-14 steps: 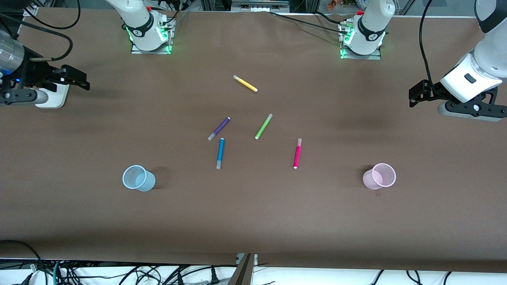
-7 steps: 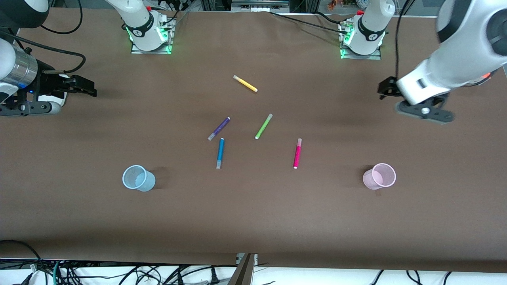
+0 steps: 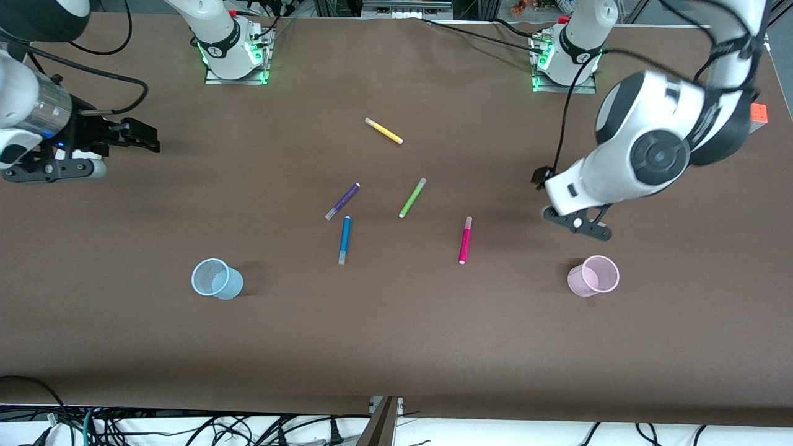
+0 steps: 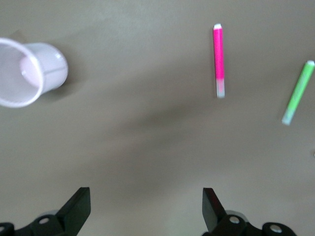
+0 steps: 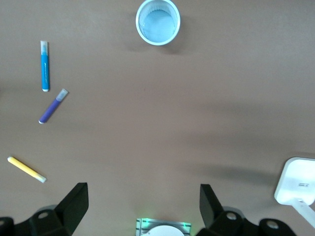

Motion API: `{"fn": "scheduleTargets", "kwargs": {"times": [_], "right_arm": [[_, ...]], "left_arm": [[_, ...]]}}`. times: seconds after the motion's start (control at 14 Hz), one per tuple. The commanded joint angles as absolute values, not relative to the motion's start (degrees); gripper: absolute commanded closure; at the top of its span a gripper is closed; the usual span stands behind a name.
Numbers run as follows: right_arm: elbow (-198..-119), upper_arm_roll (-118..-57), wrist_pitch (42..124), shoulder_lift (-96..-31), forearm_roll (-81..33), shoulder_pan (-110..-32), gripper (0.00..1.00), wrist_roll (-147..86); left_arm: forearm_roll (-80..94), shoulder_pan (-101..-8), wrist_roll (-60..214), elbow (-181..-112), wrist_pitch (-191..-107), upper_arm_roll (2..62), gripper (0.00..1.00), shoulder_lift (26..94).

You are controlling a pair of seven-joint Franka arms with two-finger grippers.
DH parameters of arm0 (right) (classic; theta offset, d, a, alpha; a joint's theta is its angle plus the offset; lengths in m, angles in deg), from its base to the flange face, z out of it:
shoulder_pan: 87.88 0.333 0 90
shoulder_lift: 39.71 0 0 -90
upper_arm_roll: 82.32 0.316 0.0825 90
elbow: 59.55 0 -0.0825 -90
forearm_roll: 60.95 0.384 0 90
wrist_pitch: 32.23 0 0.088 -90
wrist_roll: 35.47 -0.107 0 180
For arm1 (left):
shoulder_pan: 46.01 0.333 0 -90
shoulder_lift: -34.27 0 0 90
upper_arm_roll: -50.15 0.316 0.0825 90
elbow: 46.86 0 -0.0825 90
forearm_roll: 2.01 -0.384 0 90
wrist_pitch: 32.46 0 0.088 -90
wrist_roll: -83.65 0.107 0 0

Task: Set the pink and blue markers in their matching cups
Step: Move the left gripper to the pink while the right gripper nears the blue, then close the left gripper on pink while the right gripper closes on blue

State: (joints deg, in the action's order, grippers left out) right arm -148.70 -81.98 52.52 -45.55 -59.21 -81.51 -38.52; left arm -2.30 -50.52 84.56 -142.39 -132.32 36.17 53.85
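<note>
Here both grippers, left point(image 4: 142, 209) and right point(image 5: 142, 206), hang wide-jawed, apparently empty.

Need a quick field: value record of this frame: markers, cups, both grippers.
pink marker: flat on the table, nothing touching it
blue marker: flat on the table, beside the purple marker
pink cup: upright, empty, toward the left arm's end
blue cup: upright, empty, toward the right arm's end
other markers: lime-green marker, yellow marker
left gripper: jaws open, holding nothing, over bare table between pink cup and pink marker
right gripper: jaws open, holding nothing, at the right arm's end of the table
</note>
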Motion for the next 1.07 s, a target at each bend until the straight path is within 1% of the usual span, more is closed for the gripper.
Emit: {"fn": "scheduleTargets", "kwargs": {"times": [0.0, 0.14, 0.29, 0.71, 0.86, 0.93, 1.0], "right_arm": [[-147.62, -81.79, 53.90, -49.10, -59.99, -78.49, 0.00, -44.59], [-147.97, -81.79, 56.09, -52.53, -59.72, -76.46, 0.00, -45.84], [-148.23, -81.79, 59.51, -55.61, -59.72, -74.88, 0.00, -47.50], [-148.58, -81.79, 70.15, -64.31, -59.90, -69.78, 0.00, -57.26], [-148.58, -81.79, 74.28, -67.12, -59.90, -68.03, 0.00, -60.68], [-148.58, -81.79, 76.82, -68.79, -59.90, -66.88, 0.00, -63.31], [-148.58, -81.79, 79.63, -70.29, -59.98, -65.74, 0.00, -65.68]], "left_arm": [[-1.40, -54.16, 77.63, -141.52, -136.42, 36.00, 0.00, 57.11], [-2.19, -58.03, 70.50, -141.78, -140.90, 36.08, 0.00, 60.18], [-2.71, -59.98, 66.18, -143.18, -146.78, 36.17, 0.00, 63.17], [-6.84, -62.97, 64.67, -150.47, -166.29, 36.08, 0.00, 69.42], [-9.91, -62.88, 65.11, -150.92, -167.64, 36.00, 0.00, 70.30], [-10.53, -62.88, 65.89, -150.92, -167.73, 36.08, 0.12, 70.66], [-11.67, -63.06, 66.07, -150.92, -167.73, 36.00, 0.39, 70.75]]}}
